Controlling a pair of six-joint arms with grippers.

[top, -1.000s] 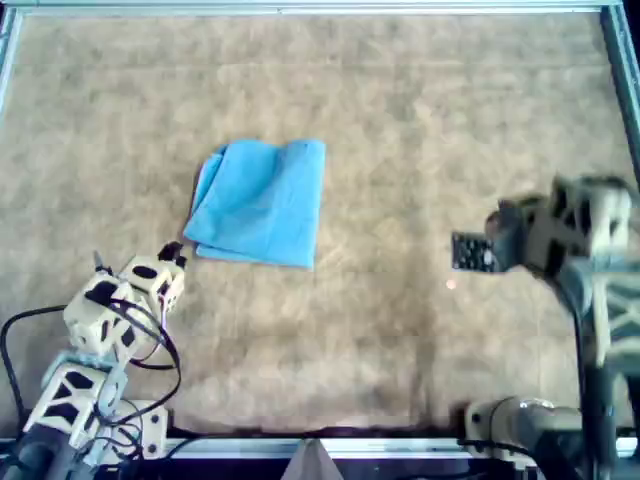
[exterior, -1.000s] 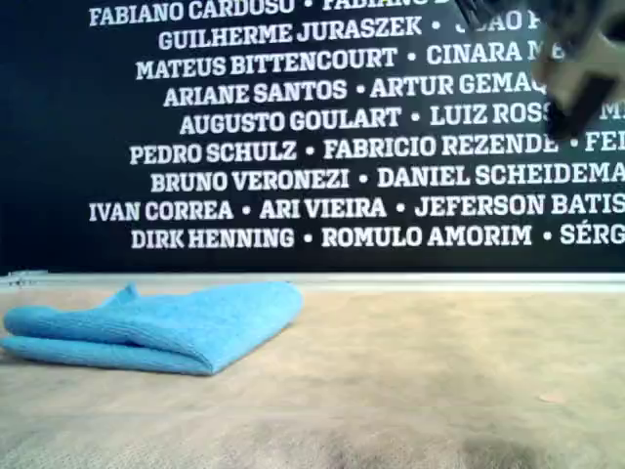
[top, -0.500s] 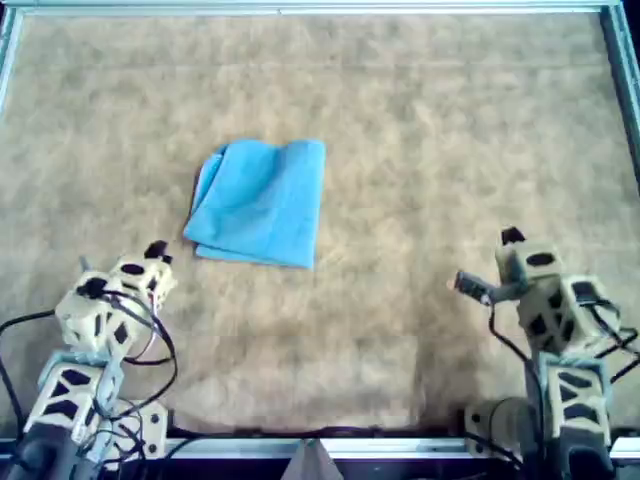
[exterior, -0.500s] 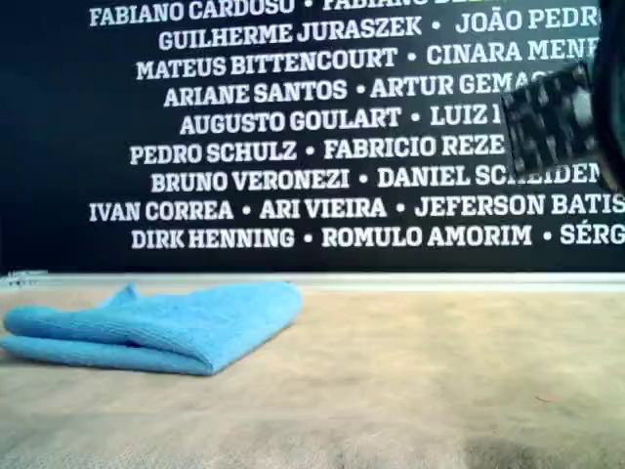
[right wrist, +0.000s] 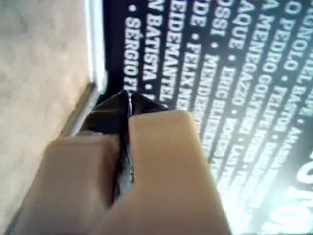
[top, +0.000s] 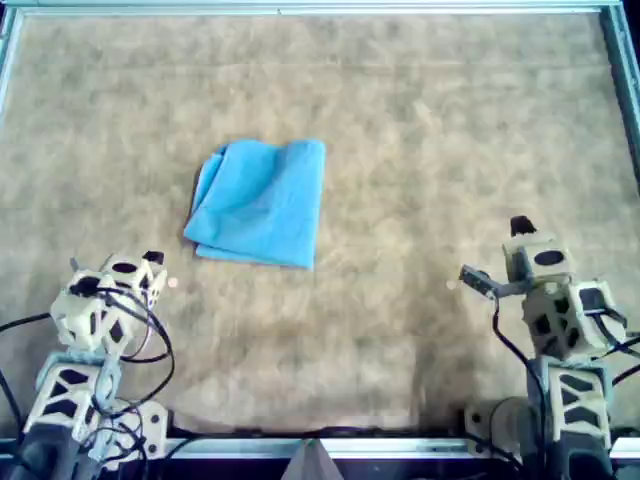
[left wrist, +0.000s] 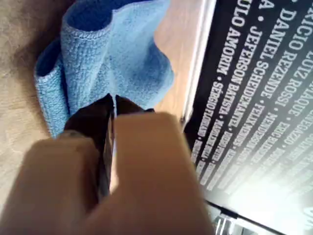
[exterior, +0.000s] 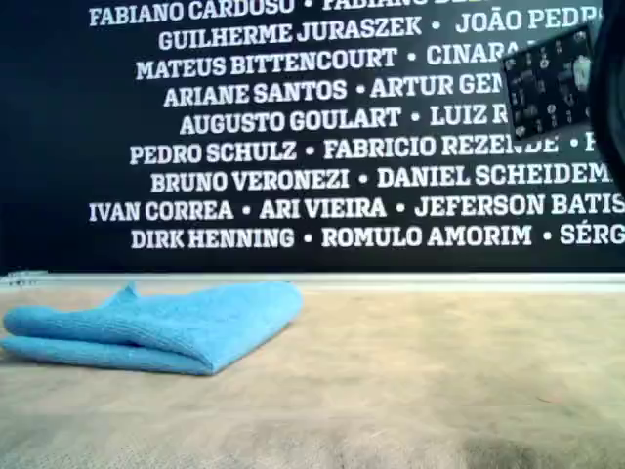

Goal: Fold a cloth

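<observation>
Both end effectors are closed and hold nothing: the left end effector near the cloth, the right end effector well apart. The folded blue cloth lies on the brown table. Behind stands a black wall with white names.

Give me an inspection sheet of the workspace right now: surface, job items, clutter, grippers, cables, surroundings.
Surface: tan felt-like mat with a metal rim.
Job's things: the cloth, light blue, lies folded in layers left of centre in the overhead view, untouched by either arm.
Clutter: nothing seen.
Grippers: left gripper shut and empty, at the overhead view's lower left, short of the cloth; right gripper shut and empty, at the overhead view's lower right.
Cables: black cables loop around the left arm's base; more run along the right arm.
Surroundings: black wall printed with white names behind the mat.
</observation>
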